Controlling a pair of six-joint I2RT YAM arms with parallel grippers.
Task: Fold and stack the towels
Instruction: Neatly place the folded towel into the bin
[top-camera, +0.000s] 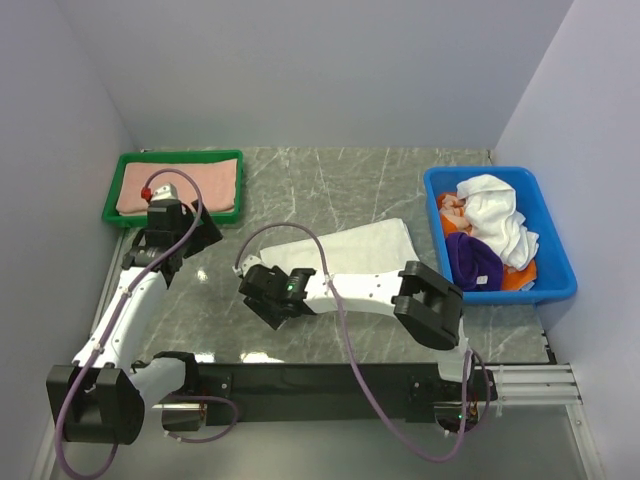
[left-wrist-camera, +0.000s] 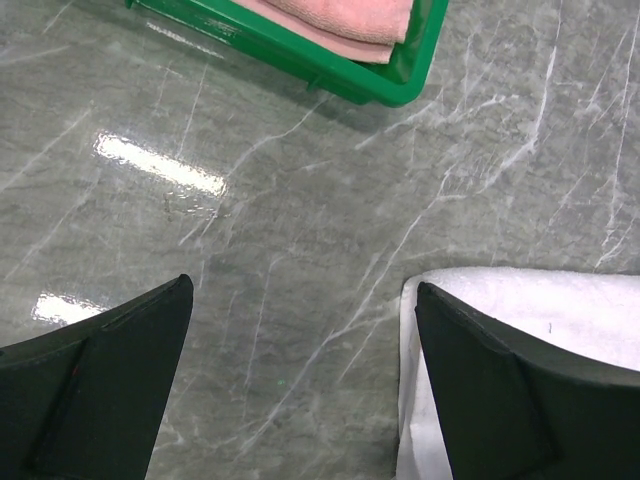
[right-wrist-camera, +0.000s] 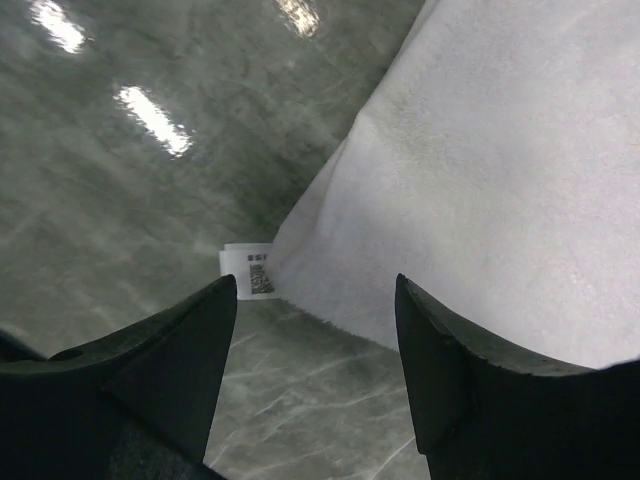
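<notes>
A white towel (top-camera: 350, 250) lies flat on the marble table in the middle. My right gripper (top-camera: 262, 298) is open and low at its near left corner. In the right wrist view the towel (right-wrist-camera: 500, 170) and its corner label (right-wrist-camera: 247, 272) show just beyond my open right gripper (right-wrist-camera: 315, 282), apart from the fingers. My left gripper (top-camera: 195, 238) is open and empty between the green tray and the towel. In the left wrist view my left gripper (left-wrist-camera: 302, 285) hangs over bare table, with the towel's edge (left-wrist-camera: 560, 300) under its right finger. A folded pink towel (top-camera: 190, 185) lies in the green tray (top-camera: 180, 155).
The green tray's corner (left-wrist-camera: 340, 75) with the pink towel (left-wrist-camera: 350, 20) shows at the top of the left wrist view. A blue bin (top-camera: 480, 171) at the right holds crumpled white (top-camera: 495, 215), purple (top-camera: 472, 258) and orange towels. Walls enclose the table on three sides.
</notes>
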